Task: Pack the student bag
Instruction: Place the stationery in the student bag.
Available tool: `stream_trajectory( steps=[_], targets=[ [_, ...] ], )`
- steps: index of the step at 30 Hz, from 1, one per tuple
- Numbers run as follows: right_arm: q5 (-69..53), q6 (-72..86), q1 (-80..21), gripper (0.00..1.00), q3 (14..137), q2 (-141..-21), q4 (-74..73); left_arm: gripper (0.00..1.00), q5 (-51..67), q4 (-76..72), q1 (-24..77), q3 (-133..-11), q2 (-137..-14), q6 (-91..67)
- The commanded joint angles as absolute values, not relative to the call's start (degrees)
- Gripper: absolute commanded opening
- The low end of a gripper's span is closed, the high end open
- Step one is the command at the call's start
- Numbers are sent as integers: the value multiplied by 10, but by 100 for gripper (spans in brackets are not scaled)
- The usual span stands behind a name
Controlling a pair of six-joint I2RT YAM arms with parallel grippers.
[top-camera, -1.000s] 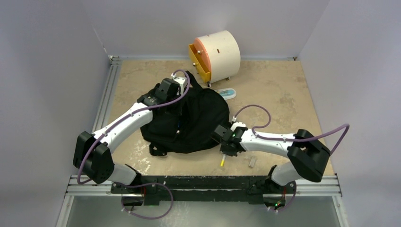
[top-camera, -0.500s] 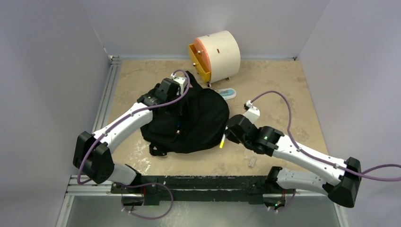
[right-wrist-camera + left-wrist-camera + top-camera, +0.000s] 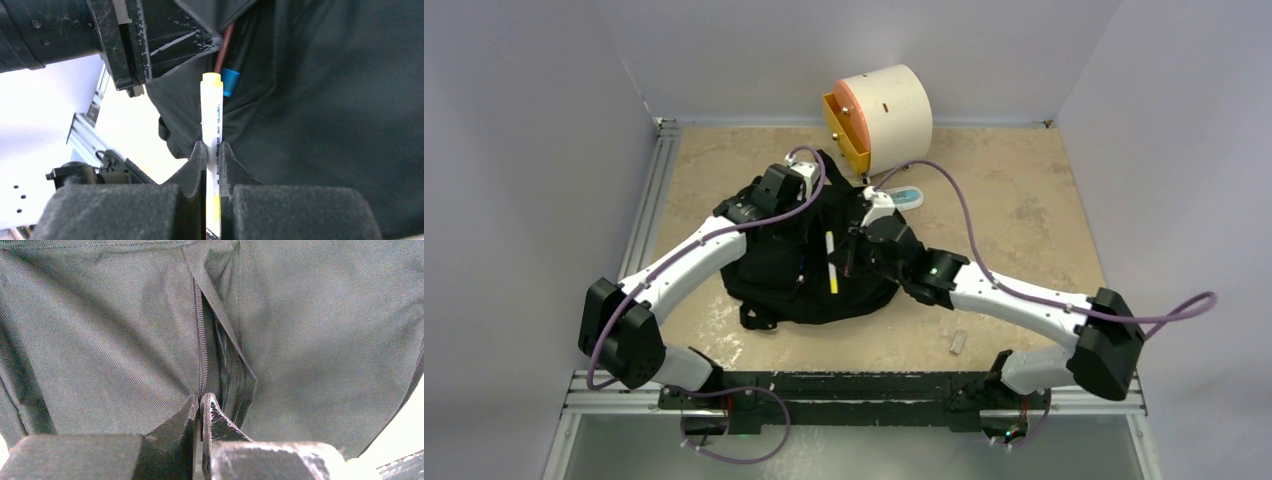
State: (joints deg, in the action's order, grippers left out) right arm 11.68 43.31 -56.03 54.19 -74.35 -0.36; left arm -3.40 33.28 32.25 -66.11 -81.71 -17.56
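The student bag (image 3: 864, 250) lies black and slumped mid-table. My left gripper (image 3: 807, 218) is shut on the fabric edge beside the zipper (image 3: 201, 340) of its pocket, and the flap stands lifted. My right gripper (image 3: 842, 258) hovers over the bag, shut on a white marker with yellow ends (image 3: 831, 262). In the right wrist view the marker (image 3: 212, 112) points at the pocket mouth, where a blue-capped pen (image 3: 230, 81) and a red one show. The left gripper's fingers (image 3: 131, 47) hold the flap just above them.
A cream cylindrical drawer box (image 3: 886, 105) with an orange-yellow front stands at the back. A light blue flat item (image 3: 905, 198) lies beside the bag's far right edge. A small pale piece (image 3: 958, 342) rests near the table's front right.
My right arm has swung from the table's front up and left over the bag, carrying the marker along. The left arm and the bag have stayed put.
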Motion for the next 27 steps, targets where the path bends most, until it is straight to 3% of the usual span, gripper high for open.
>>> stream_trajectory(
  steps=[1, 13, 27],
  targets=[
    [24, 411, -551, 0, 594, -799, 84, 0, -35, 337, 322, -690, -794, -180],
    [15, 534, -510, 0, 641, -895, 14, 0, -33, 337, 322, -699, -797, -175],
    [-60, 549, -480, 0, 675, -956, 23, 0, -35, 342, 322, -699, -794, -175]
  ],
)
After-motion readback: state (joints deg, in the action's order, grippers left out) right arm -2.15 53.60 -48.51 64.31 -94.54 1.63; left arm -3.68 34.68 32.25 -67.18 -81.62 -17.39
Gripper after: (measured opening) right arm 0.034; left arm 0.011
